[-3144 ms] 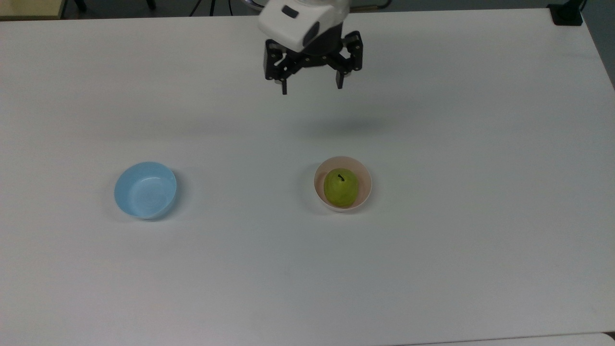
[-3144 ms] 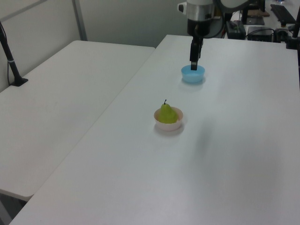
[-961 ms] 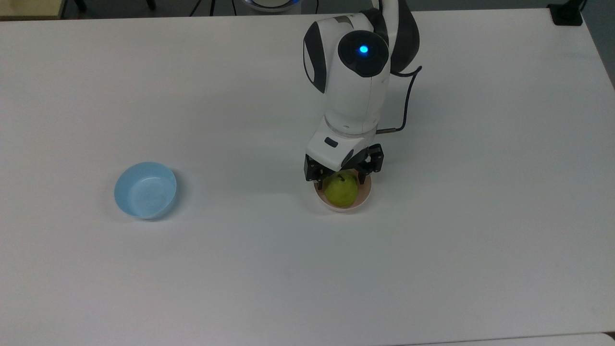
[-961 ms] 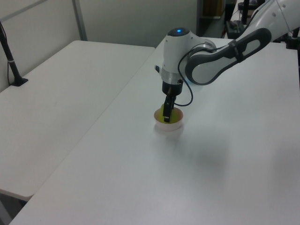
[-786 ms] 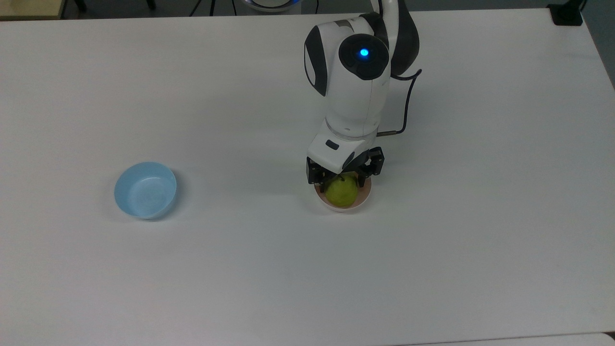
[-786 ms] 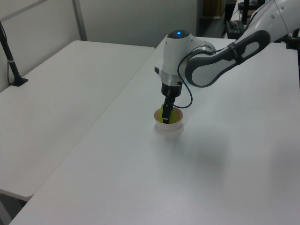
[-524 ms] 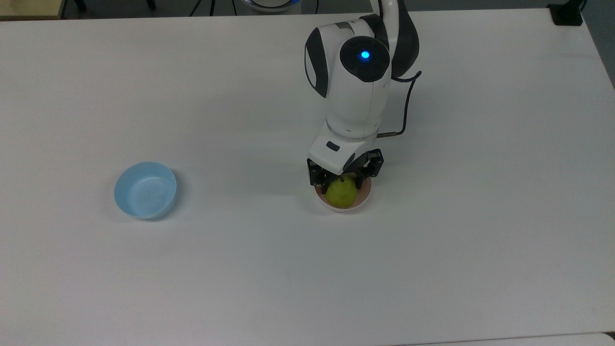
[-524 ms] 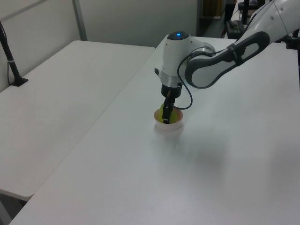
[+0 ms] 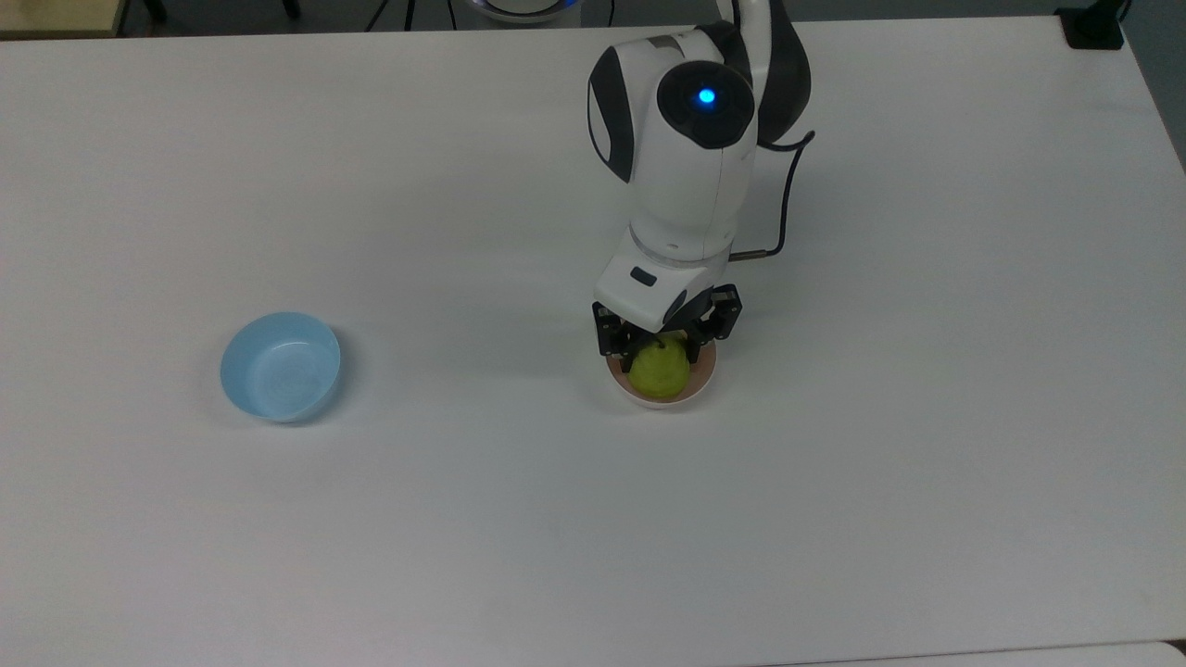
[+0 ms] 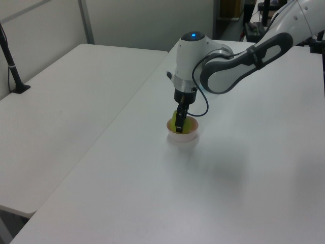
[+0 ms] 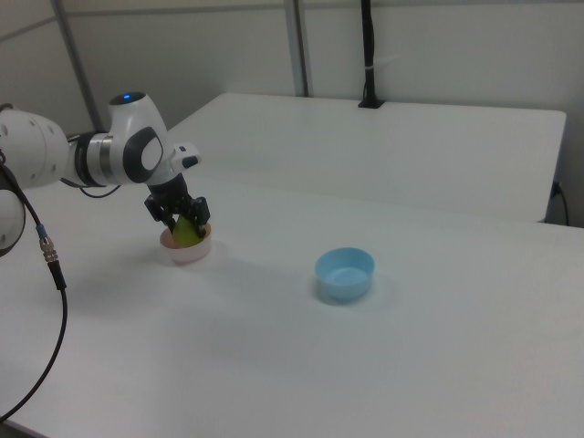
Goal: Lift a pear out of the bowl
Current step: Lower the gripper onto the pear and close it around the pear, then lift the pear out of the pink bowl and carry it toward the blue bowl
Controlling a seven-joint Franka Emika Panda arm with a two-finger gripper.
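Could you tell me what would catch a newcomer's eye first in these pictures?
Probably the white robot arm reaching down mid-table, its black two-finger gripper closed around a yellow-green pear in a small pale pink plastic bowl. Next, a light blue plastic bowl standing alone towards the top view's left on the white table.

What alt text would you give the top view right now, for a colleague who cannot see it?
A white robot arm reaches down over a pink bowl on a white table, its gripper around the top of a green pear in the bowl. A light blue bowl, with nothing in it, stands apart toward the top view's left.
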